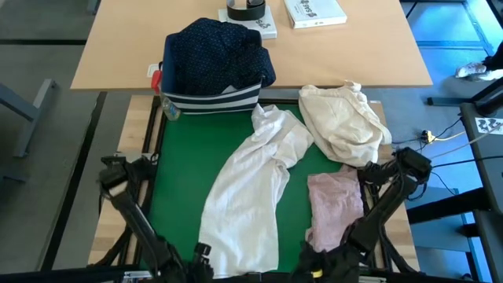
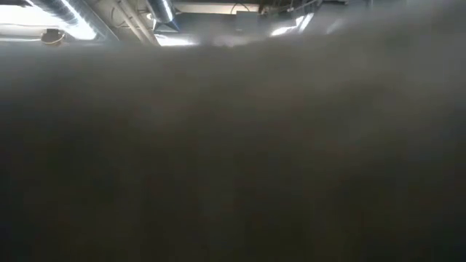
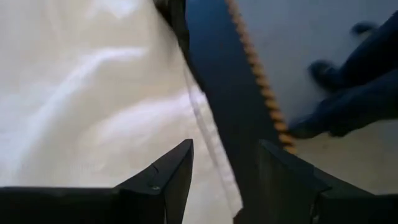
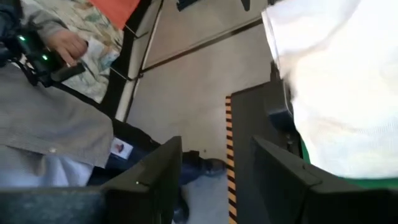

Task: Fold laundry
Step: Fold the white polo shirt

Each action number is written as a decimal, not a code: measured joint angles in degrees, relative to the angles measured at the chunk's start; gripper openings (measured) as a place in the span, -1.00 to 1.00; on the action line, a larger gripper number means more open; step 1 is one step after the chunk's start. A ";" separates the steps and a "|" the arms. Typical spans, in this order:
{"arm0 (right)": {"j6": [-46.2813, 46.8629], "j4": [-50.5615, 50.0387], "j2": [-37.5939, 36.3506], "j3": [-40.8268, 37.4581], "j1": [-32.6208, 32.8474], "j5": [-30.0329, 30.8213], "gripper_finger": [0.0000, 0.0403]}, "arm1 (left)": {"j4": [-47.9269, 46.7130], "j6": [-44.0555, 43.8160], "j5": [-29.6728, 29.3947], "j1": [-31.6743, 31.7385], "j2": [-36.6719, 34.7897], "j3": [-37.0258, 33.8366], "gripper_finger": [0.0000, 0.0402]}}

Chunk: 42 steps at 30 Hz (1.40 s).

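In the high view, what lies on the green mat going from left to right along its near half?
Bare green mat → white shirt → pale pink top. The cream cloth bundle sits farther back, so I leave it out of the order.

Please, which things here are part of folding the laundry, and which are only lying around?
For the job:
white shirt, spread on the green mat
pink top, beside it
navy dotted shirt, in the striped bin
cream cloth bundle

Only lying around:
tape roll and booklet on the far table
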 joint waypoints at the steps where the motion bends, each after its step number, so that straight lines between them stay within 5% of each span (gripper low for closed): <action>1: -0.04 -0.12 0.44 0.00 -0.31 0.04 -0.06 | -1.44 0.00 -0.56 -0.24 1.36 1.09 -0.13; 15: -6.79 -1.02 3.32 0.04 -1.80 0.52 -0.06 | -8.74 -1.56 -2.53 -0.48 11.07 2.97 -0.18; 24: -21.60 1.24 10.55 0.04 -3.08 2.08 -0.06 | -9.89 -2.95 -1.29 -0.33 11.23 2.89 -0.93; 42: -25.40 3.96 23.71 5.34 -9.99 -2.70 -0.06 | -10.62 -4.15 -2.87 0.47 11.25 2.52 -0.94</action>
